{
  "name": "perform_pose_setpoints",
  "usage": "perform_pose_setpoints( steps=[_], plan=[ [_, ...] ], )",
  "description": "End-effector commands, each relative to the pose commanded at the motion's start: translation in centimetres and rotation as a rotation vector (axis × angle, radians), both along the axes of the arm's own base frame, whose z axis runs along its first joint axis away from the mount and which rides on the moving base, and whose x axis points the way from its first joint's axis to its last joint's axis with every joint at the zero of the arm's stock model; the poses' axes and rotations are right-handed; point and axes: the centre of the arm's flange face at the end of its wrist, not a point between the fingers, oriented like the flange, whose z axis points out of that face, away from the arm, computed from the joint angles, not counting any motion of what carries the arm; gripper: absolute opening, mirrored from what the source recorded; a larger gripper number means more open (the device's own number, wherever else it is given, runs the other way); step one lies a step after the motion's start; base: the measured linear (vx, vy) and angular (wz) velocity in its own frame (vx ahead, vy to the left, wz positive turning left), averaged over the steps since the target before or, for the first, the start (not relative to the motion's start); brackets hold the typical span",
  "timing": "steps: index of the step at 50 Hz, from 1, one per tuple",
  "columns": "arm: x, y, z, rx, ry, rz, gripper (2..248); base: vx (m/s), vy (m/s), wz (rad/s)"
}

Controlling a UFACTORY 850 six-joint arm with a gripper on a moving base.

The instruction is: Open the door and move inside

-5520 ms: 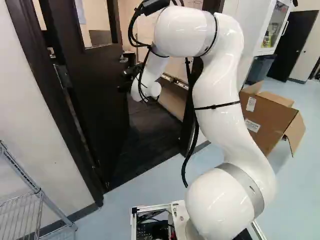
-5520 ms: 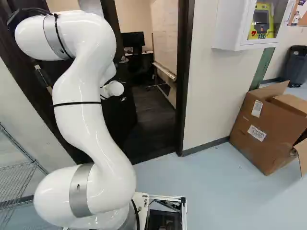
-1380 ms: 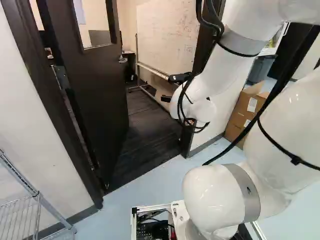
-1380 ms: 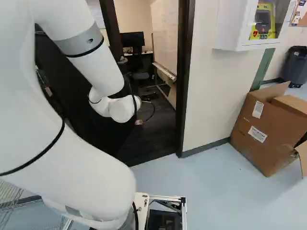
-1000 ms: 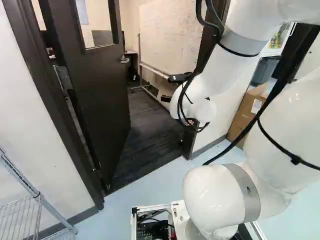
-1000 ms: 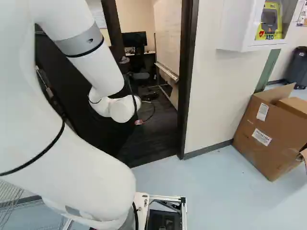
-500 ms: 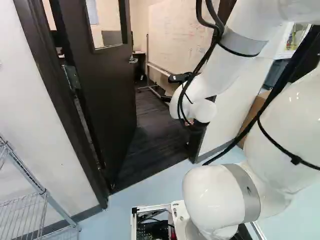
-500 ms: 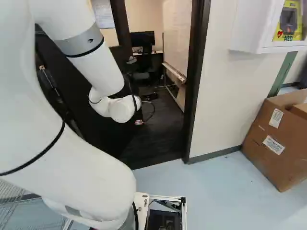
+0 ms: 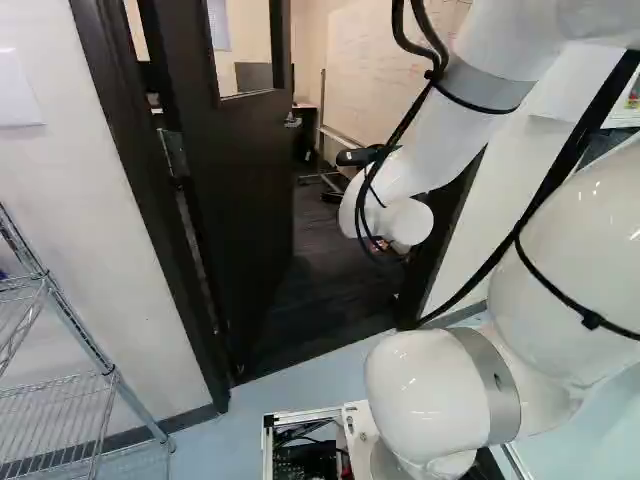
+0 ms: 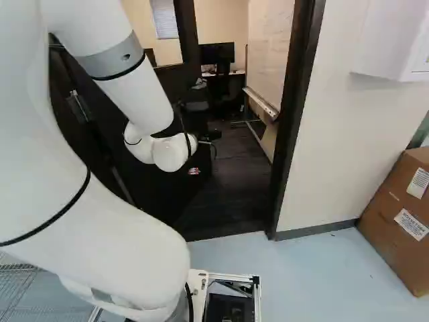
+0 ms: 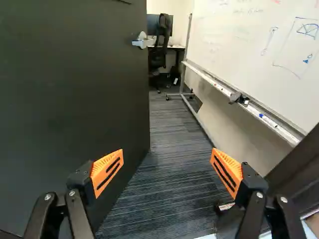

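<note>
The gripper (image 9: 345, 178) is held out at the doorway in the left base view, clear of the door. In the wrist view the gripper (image 11: 167, 170) stands wide open, with nothing between its orange pads. The dark door (image 9: 235, 190) is swung inward, leaving a wide gap on its right. Its silver lever handle (image 11: 143, 42) is ahead of the gripper, near the door's far edge, touched by nothing. The right door jamb (image 10: 293, 127) stands close to one finger in the wrist view. Past the threshold lies dark carpet (image 11: 174, 149).
Inside, a wheeled whiteboard (image 11: 249, 50) lines the right side, with a desk chair (image 11: 160, 42) farther back. A wire shelf (image 9: 60, 400) is at the left of the left base view. A cardboard box (image 10: 402, 215) and a white wall cabinet (image 10: 395, 40) are right of the doorway.
The base has turned left, shifting the scene rightward in both base views. Since the earliest frames the arm has swung right; lately it holds still. The door's opening looks unchanged.
</note>
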Motion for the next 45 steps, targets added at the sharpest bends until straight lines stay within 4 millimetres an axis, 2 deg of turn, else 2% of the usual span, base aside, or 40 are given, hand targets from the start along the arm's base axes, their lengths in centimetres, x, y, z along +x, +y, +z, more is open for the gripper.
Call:
perform_pose_setpoints(
  steps=[45],
  plan=[
    [0.00,0.00,0.00,0.000,0.000,0.000,247,0.090,0.047,0.221]
  ],
)
